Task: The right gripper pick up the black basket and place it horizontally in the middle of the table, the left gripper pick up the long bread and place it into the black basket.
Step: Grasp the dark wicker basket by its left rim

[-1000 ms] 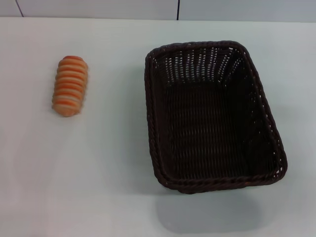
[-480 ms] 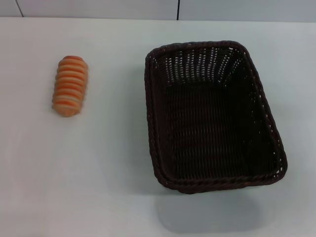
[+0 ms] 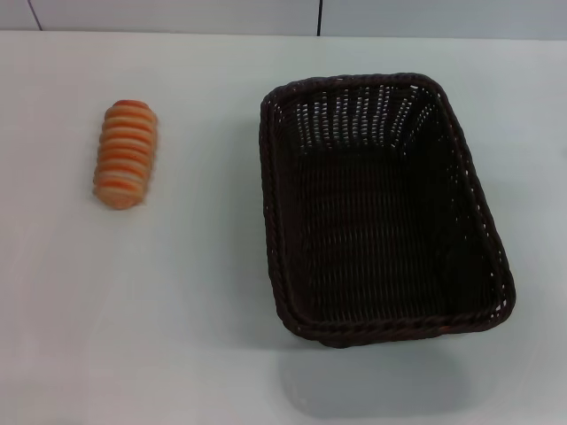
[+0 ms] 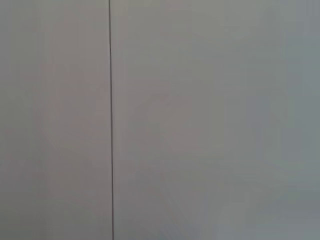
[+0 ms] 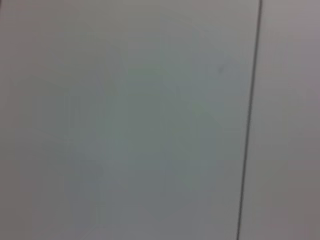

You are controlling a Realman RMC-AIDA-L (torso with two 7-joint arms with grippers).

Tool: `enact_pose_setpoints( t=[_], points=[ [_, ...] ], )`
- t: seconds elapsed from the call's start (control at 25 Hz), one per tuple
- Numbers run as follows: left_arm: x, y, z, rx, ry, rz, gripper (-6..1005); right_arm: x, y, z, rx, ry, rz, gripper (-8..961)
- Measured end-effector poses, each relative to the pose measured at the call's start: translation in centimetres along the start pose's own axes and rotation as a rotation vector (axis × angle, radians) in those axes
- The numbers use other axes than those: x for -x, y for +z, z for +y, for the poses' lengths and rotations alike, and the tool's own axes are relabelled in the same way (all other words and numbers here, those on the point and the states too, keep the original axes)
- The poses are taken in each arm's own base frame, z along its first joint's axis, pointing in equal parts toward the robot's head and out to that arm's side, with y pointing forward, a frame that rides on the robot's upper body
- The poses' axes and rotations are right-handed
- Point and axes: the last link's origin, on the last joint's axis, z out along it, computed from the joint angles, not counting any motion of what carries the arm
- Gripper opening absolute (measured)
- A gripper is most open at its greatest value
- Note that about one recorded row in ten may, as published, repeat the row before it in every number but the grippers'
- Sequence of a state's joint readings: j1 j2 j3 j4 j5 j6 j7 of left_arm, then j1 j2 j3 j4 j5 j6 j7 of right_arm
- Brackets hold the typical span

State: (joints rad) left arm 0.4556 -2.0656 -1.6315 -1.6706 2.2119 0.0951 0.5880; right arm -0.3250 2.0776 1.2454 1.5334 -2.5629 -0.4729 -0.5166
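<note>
Right now the black basket (image 3: 383,211) sits on the white table (image 3: 195,310), over toward the robot's right, its long sides running away from the robot rather than across, its far end slightly narrower-looking and its near right corner close to the table's near edge. Nothing lies inside it; the woven floor shows bare, and light comes through the slanted far wall. The long bread (image 3: 127,153) lies well apart from it on the robot's left, also lengthwise front to back, its pale ridges crossing it. Between loaf and basket runs a wide strip of bare tabletop, and more bare top lies ahead of the loaf and toward the far edge, where a pale wall with a dark vertical seam (image 3: 319,18) rises. Neither the left gripper nor the right gripper shows in the head view, and both wrist views give only a flat pale surface crossed by one thin dark line (image 4: 110,120), so I cannot tell how either claw stands.
</note>
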Motion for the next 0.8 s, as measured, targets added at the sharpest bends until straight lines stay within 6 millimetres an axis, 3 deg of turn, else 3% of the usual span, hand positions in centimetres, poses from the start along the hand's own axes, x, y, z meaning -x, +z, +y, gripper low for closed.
enact_pose_setpoints(
  t=[0.28,0.56,0.8],
  points=[
    [-0.3,0.1,0.1,0.005,0.001,0.004,818,2.6,0.5,0.3,0.08,0.001,0.08,818],
    [-0.4,0.3,0.2,0.009,0.0,0.009,820,6.6,1.3,-2.5,0.148,0.082,0.279,817],
    [-0.7,0.5,0.3,0.013,0.009,0.017,820,6.7,3.1,-5.7,0.119,0.079,0.467,816]
  ],
)
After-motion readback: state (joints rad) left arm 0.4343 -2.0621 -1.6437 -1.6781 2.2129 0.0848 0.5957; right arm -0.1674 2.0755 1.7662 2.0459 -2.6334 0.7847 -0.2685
